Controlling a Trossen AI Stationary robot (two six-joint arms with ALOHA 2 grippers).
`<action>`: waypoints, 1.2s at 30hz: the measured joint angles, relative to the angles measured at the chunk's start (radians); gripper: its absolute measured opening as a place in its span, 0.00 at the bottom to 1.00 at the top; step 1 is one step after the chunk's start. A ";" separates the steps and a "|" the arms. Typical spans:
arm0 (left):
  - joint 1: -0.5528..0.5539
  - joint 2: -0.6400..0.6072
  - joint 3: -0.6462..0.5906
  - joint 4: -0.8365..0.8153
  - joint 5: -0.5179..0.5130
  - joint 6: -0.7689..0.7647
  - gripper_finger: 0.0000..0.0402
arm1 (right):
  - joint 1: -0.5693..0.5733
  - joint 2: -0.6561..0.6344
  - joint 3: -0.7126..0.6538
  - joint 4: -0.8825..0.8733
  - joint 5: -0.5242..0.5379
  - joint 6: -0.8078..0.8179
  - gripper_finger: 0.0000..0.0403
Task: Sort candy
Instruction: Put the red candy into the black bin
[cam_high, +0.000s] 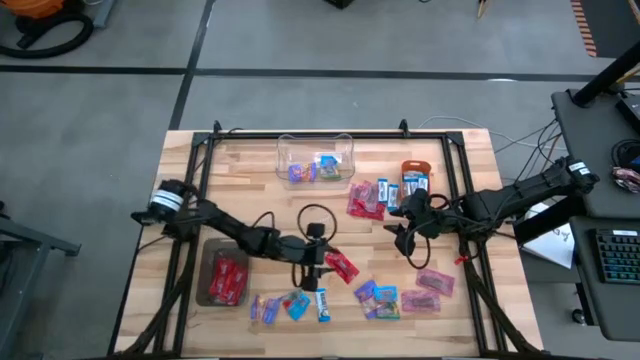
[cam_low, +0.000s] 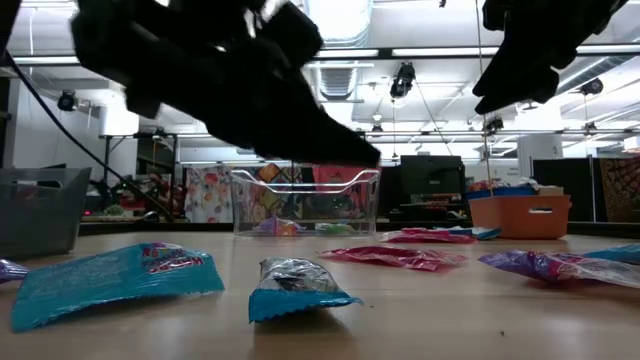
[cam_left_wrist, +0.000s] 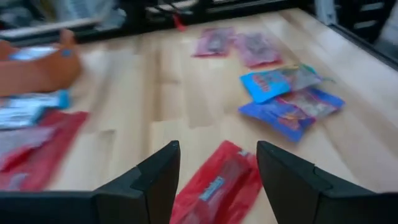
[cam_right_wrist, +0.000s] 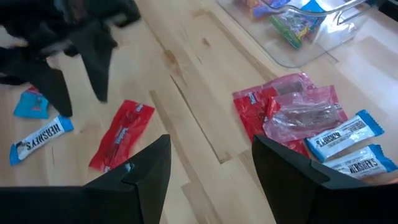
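Two grippers hang over the wooden counter (cam_high: 250, 180) with jaws spread and empty. Low in the middle of the high view, the left gripper (cam_high: 316, 268) stands just over a red candy (cam_high: 341, 266) that lies flat on the wood between its fingers. Right of centre, the right gripper (cam_high: 404, 240) hovers beside a red and blue pile (cam_high: 372, 198). More candy lies along the lower edge, in the clear box (cam_high: 315, 158) at upper centre, and in the grey bin (cam_high: 224, 274) at lower left.
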 joint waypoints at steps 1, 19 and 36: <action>0.011 0.020 0.011 0.000 0.030 -0.005 0.49 | 0.000 0.000 0.000 0.003 0.000 -0.001 0.53; 0.062 0.156 0.045 -0.035 0.143 0.040 0.47 | 0.002 0.010 -0.001 0.002 0.000 0.002 0.53; 0.075 0.174 0.046 -0.043 0.175 0.019 0.02 | 0.002 0.010 -0.003 0.003 0.000 0.002 0.53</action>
